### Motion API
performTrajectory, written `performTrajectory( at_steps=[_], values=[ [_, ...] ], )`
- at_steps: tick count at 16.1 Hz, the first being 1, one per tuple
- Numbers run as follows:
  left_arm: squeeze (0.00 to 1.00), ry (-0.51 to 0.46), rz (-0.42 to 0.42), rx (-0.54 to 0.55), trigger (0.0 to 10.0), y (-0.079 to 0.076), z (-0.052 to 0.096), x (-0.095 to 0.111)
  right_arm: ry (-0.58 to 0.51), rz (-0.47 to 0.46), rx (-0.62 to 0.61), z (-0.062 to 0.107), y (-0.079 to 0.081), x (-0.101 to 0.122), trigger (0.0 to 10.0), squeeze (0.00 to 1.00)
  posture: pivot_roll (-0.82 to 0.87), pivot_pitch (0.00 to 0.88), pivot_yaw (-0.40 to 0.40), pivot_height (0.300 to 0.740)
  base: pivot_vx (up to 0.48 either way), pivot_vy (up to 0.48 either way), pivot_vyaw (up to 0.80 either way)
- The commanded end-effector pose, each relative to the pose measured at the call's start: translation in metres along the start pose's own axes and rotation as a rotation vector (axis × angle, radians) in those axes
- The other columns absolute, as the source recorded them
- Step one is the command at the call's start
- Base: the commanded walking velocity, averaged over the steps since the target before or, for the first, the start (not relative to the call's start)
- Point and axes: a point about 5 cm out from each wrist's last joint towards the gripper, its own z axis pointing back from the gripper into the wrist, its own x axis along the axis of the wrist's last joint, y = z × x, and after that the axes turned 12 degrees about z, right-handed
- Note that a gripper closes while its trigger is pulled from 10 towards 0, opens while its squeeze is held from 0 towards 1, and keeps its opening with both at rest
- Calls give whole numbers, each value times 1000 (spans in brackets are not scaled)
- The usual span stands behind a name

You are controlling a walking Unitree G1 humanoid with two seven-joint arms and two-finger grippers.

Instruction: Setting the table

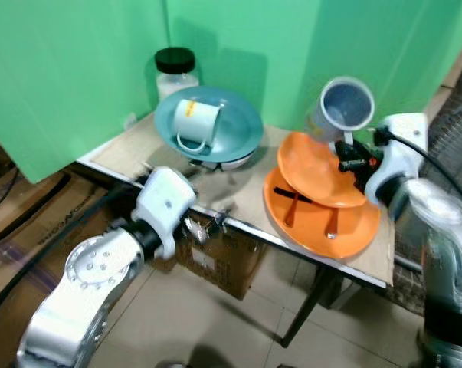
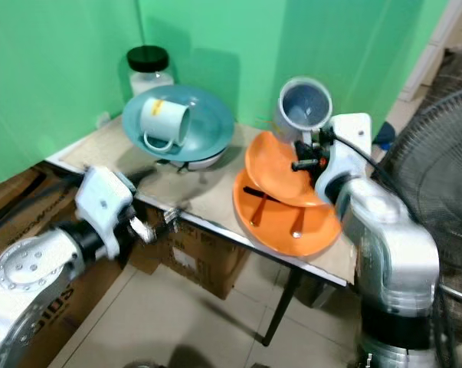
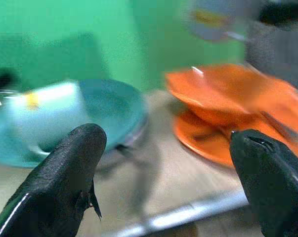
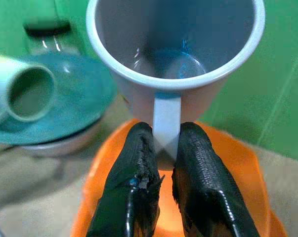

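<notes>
My right gripper (image 4: 161,133) is shut on the handle of a grey-blue mug (image 1: 345,103), which hangs tilted above the orange plates with its mouth facing me. A small orange plate (image 1: 315,165) leans on a larger orange plate (image 1: 353,230) that holds two spoons (image 1: 290,208). At the back left, a teal plate (image 1: 238,126) rests on a white bowl and carries a pale mug (image 1: 196,119) lying on its side. My left gripper (image 1: 208,226) is open at the table's front edge, its fingers (image 3: 69,168) wide apart and pointing at the dishes.
A jar with a black lid (image 1: 175,69) stands behind the teal plate against the green wall. The small table (image 1: 238,192) has bare wood in the middle. Cardboard boxes (image 1: 223,257) sit under it. A fan grille (image 2: 437,192) stands at the right.
</notes>
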Motion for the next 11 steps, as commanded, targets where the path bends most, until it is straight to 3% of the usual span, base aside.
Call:
performTrajectory(
  at_steps=[1,4,7,11],
  values=[
    [310,-29,-10,82,10000,1,-1,1,-43,59,-49,6,4,3,10000,0,57,0,-16,740,0,0,0],
    [314,-37,5,197,10000,1,-6,-5,-64,28,-81,7,11,2,10000,0,59,0,-17,740,0,0,-696],
    [318,-41,-16,230,10000,-4,-7,-9,-91,35,-80,7,21,0,10000,0,76,0,-45,740,0,0,-800],
    [294,-29,-19,271,10000,-2,-3,-11,-58,69,-117,-1,20,-7,10000,0,85,0,-52,740,0,0,-800]
  ],
)
